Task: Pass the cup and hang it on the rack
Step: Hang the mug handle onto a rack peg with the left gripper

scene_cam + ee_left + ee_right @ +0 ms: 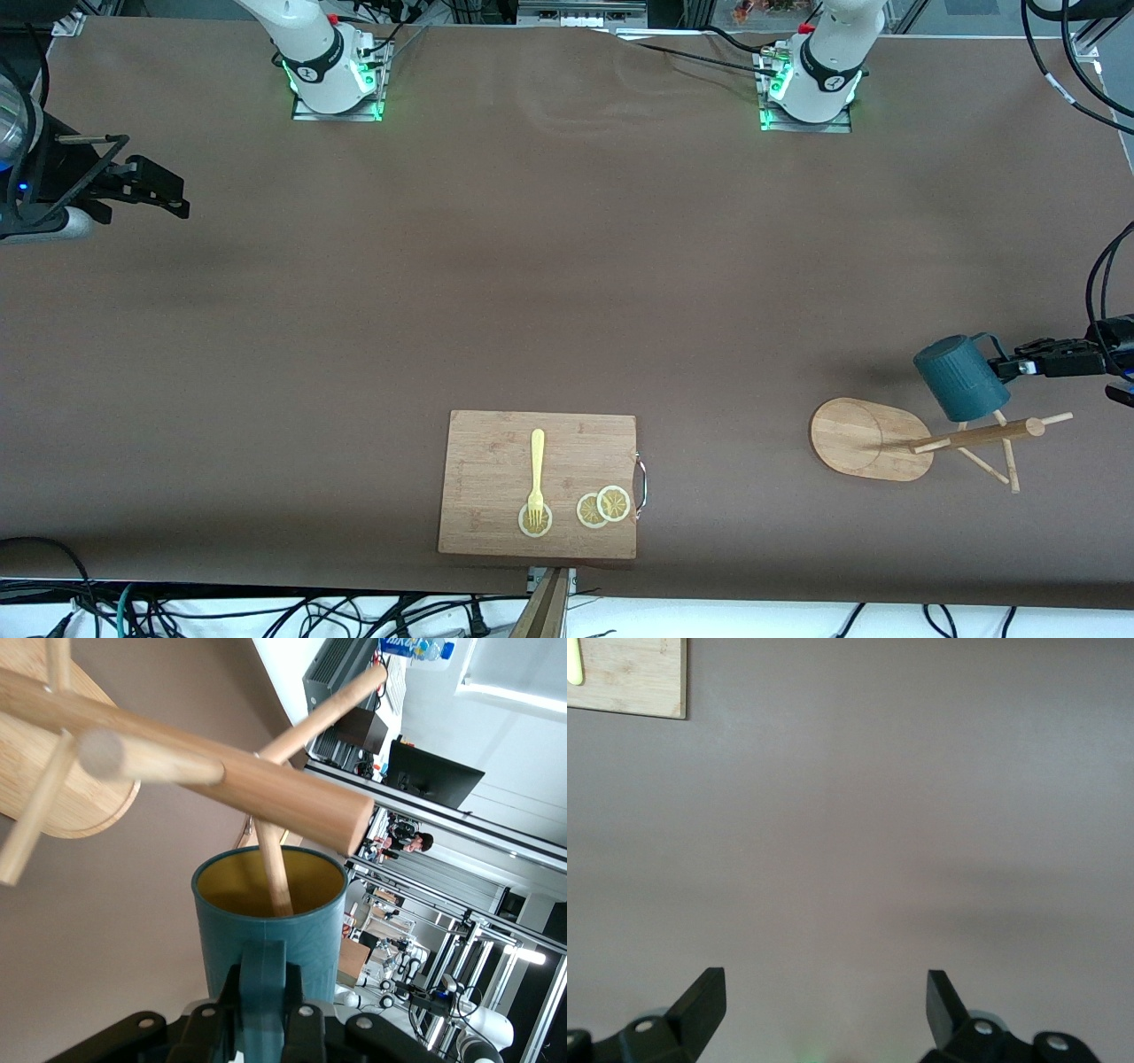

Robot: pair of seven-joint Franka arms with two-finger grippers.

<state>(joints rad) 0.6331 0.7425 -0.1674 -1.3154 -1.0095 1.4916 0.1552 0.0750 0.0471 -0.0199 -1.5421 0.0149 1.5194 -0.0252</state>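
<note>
The dark teal cup (959, 379) hangs in the air beside the top of the bamboo rack (974, 435), which stands on its oval base (859, 437) at the left arm's end of the table. My left gripper (1006, 365) is shut on the cup's loop handle. In the left wrist view the fingers (306, 1019) clamp the handle, and the cup (270, 935) shows its yellow inside. A thin peg (275, 870) reaches into the cup's mouth below the rack's pole (230, 775). My right gripper (159, 190) waits open at the right arm's end, and in its own view the right gripper (824, 1001) holds nothing.
A bamboo cutting board (496, 461) lies at the table's edge nearest the front camera, with a yellow fork (537, 470) and lemon slices (604, 507) on it. Its corner (629, 678) shows in the right wrist view. Cables hang at the left arm's end.
</note>
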